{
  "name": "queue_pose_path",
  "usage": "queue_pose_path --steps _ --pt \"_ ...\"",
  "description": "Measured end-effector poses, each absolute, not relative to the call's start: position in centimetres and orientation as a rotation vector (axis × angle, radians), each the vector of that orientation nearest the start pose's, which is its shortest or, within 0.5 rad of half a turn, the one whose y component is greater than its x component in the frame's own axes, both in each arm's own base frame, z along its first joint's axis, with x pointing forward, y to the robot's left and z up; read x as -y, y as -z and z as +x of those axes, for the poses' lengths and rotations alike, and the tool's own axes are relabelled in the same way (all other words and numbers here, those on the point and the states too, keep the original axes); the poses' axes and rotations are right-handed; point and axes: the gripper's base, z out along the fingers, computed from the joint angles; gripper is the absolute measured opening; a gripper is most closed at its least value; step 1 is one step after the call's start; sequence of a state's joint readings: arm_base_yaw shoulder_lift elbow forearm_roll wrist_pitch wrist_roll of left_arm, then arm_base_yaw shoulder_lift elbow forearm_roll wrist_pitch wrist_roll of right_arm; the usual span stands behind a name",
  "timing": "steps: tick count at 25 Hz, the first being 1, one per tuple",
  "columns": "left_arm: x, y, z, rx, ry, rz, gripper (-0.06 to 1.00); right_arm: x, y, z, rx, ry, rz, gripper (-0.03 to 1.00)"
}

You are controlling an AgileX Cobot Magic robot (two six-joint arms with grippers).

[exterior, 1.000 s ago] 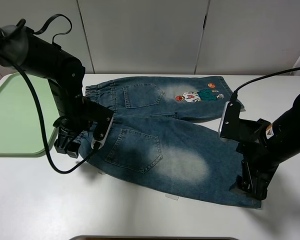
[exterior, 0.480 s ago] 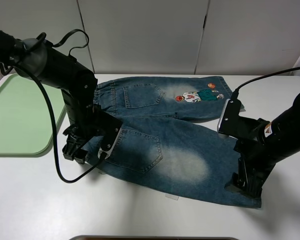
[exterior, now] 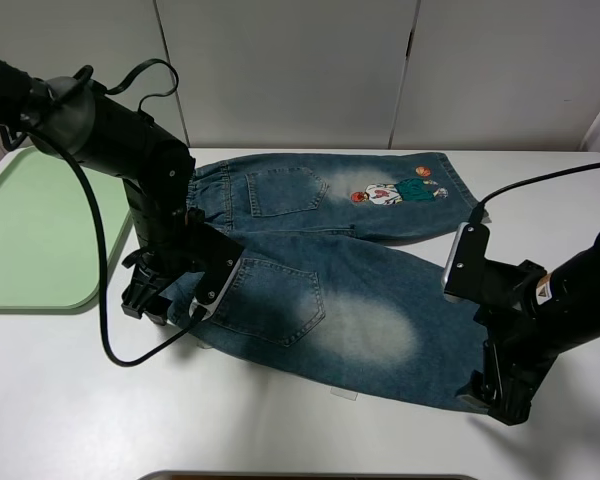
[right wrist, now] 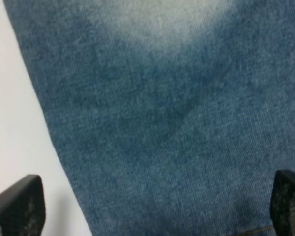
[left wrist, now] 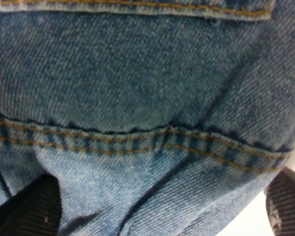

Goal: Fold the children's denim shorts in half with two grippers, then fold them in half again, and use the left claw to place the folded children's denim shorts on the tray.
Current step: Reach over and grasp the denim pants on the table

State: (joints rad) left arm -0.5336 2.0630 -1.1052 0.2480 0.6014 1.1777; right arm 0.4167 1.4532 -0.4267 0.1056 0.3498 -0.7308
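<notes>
The children's denim shorts [exterior: 325, 262] lie flat on the white table, waistband to the left and the cartoon print on the far leg. My left gripper [exterior: 145, 303] stands on the waistband's near corner. In the left wrist view its black fingertips [left wrist: 32, 209] are wide apart, with stitched denim [left wrist: 147, 83] filling the gap. My right gripper [exterior: 500, 398] is down at the near leg's hem corner. The right wrist view shows its fingertips [right wrist: 17, 209] spread open over plain denim [right wrist: 177, 113] beside bare table. The pale green tray [exterior: 30, 235] is at the far left with nothing on it.
A black cable loops from the left arm down onto the table [exterior: 130, 355] in front of the waistband. White table [exterior: 280, 430] runs along the front, and a wall stands close behind the shorts.
The left arm has swung right so its gripper sits lower on the waistband corner. The right gripper has slid toward the table's front edge, to the hem corner. Both stay open.
</notes>
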Motion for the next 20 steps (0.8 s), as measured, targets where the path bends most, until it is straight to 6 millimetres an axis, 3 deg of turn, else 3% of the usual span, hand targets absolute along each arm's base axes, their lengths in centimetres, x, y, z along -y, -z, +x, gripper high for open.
queue_pose_path --steps 13,20 --pt "17.0 -8.7 31.3 1.832 0.279 -2.596 0.81 -8.1 -13.1 17.8 -2.455 0.012 -1.478 0.69" --pt "17.0 -8.7 31.3 1.83 0.279 -2.597 0.81 -7.5 -12.1 16.4 -2.452 0.017 -1.576 0.69"
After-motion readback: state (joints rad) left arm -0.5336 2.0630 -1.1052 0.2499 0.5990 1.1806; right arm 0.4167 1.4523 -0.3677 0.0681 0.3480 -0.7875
